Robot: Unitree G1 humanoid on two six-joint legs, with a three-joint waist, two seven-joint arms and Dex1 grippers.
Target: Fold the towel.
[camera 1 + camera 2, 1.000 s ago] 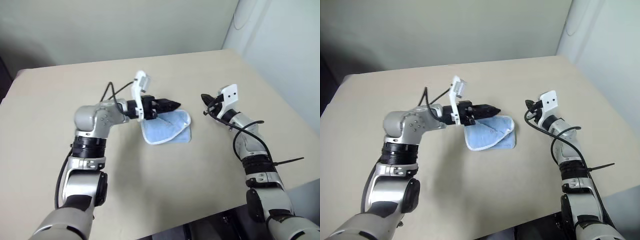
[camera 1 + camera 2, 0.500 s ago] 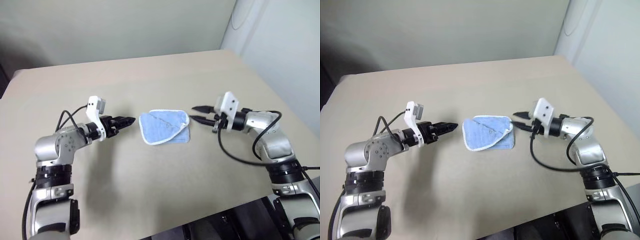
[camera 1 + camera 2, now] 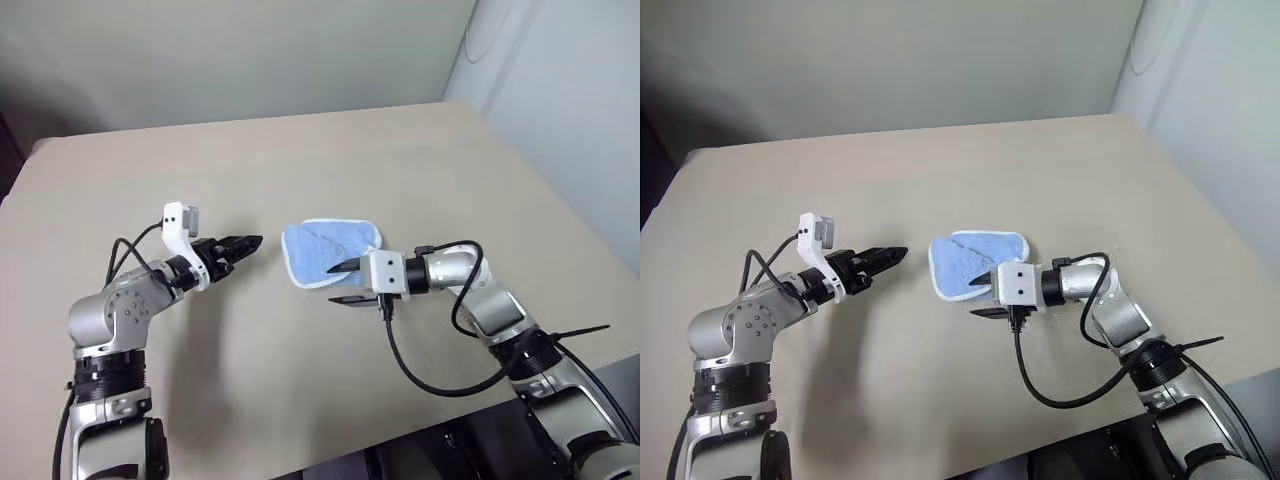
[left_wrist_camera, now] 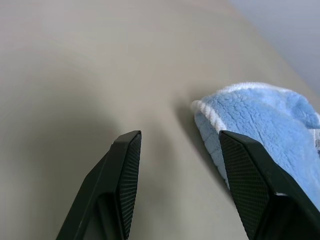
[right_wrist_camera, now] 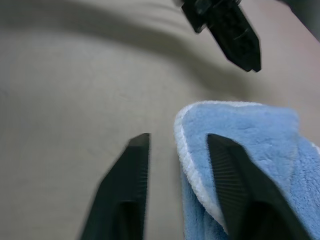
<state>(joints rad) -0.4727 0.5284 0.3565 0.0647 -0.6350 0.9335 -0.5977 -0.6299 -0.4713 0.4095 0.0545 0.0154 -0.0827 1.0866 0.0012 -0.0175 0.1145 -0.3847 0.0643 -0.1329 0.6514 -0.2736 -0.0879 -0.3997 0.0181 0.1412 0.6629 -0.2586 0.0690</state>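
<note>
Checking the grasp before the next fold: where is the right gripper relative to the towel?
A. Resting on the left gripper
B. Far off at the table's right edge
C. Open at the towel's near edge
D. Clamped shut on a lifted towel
C: the right gripper has its jaws apart at the near edge of the towel, which lies on the table.

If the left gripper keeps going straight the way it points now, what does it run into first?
Most likely the towel: the left gripper points across the table at its near edge, fingers open. In the left wrist view the edge lies just ahead, towards one finger, so height is uncertain.
</note>
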